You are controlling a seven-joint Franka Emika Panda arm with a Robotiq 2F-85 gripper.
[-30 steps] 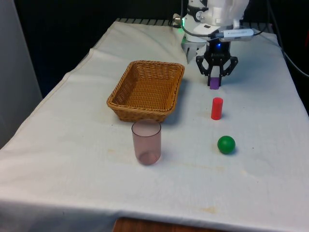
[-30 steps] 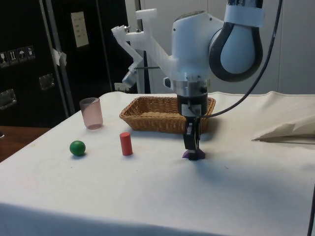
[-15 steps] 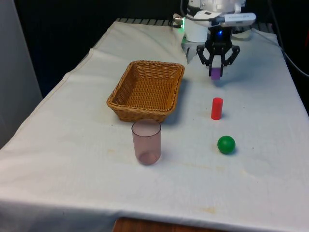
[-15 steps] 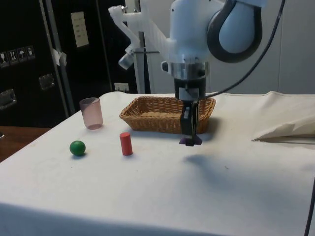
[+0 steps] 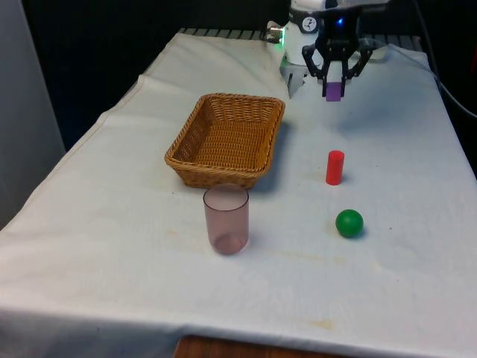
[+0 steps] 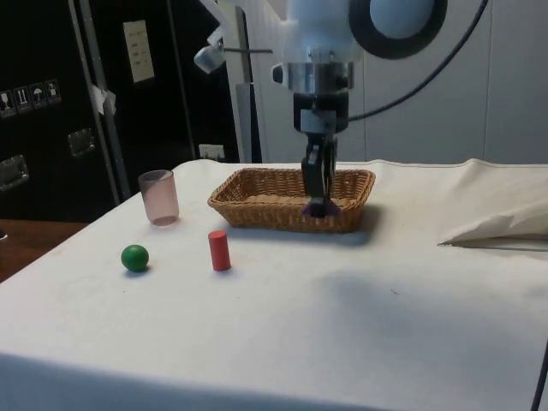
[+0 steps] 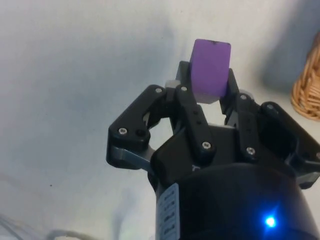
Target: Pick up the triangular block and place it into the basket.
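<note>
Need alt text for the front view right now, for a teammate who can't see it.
The gripper holds a purple block above the white cloth, to the front view's right of a wicker basket. Nearer the camera stand a pink cup, a red cylinder and a green ball.

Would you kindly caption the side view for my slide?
Gripper lifts purple block beside wicker basket.

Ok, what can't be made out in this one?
- Block's triangular shape: the front view shows one flat purple face; in the side view the fingers cover most of it.
- Basket's floor: side view, hidden by its near wall.
- Cup's contents: unclear through tinted plastic.
</note>
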